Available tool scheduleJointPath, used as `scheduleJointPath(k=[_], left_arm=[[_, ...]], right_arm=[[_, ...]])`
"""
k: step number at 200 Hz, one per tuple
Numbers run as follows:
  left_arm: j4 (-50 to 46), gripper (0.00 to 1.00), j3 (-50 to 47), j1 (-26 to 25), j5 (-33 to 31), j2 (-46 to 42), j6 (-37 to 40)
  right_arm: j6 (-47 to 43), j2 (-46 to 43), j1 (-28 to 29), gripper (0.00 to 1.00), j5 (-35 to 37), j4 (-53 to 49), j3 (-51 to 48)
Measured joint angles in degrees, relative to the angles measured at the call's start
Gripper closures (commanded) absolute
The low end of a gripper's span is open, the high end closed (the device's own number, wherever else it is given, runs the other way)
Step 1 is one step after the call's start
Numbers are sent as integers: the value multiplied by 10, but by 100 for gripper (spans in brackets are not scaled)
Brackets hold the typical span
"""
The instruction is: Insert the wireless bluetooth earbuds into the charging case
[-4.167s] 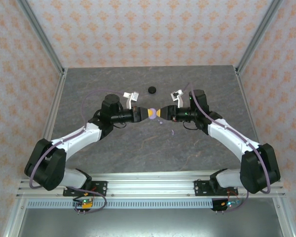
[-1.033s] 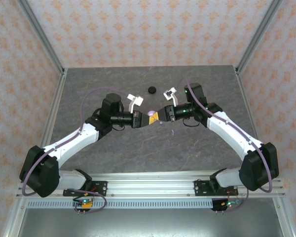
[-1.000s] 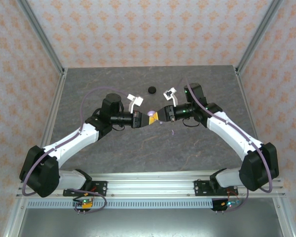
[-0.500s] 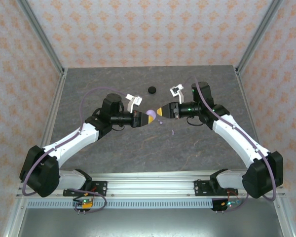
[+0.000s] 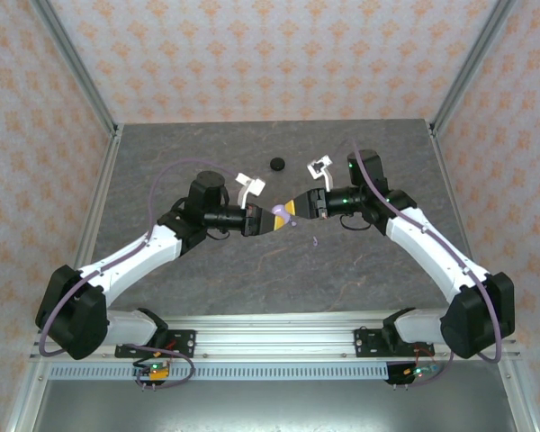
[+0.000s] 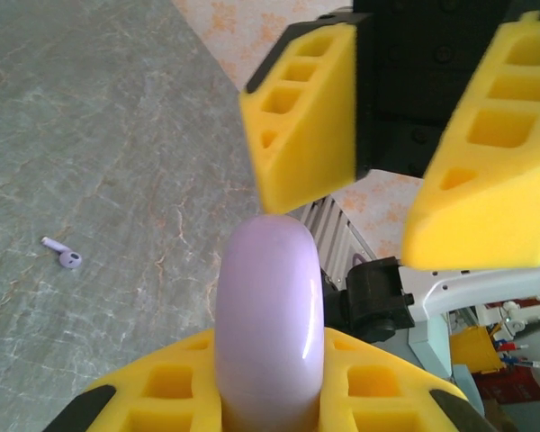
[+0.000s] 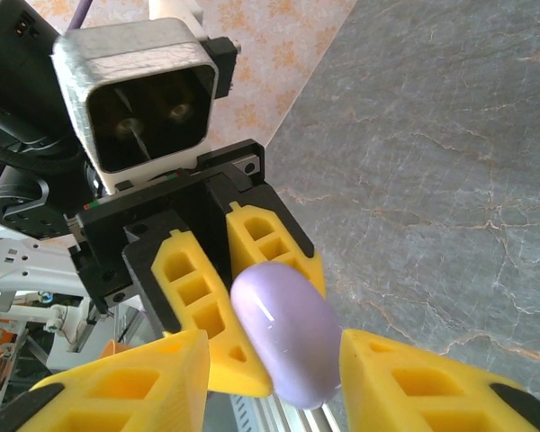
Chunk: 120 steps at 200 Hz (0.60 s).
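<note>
Left tool (image 6: 270, 378) clamped tight on the lavender charging case (image 6: 270, 306), which sticks out from its pads toward the right tool (image 7: 274, 378). Case is shut and held above the counter (image 5: 162, 171).

Change: half a second ago the right tool had backed off, leaving a clear gap to the case. Now it is back in, jaws apart and wider than a second ago, straddling the case's free end. Can't tell if a pad touches yet. Reads as a re-approach, probably to get the lid open. No earbud is in, so the task is early.

Views: right wrist view has the case tip sitting between the right tool's yellow pads, which the top view is too small to confirm. Left wrist view has a lavender earbud (image 6: 63, 257) lying on the counter, below and left of the left tool, well apart from it. Top view adds a black disc (image 5: 275, 164) beyond both tools.
</note>
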Motion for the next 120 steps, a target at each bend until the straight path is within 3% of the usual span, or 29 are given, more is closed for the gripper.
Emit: scheduleJointPath(k=[35,87,120], left_arm=[[2,90,10,-1,5,0,4],[3,89,13,-1,7,0,5],[-1,86,14,-1,8,0,9]], right_arm=[[-8,6,3,60,-4,-11,2],[-21,7,5,79,-8,-24,6],[-23,7,4,83,-8,-28,7]])
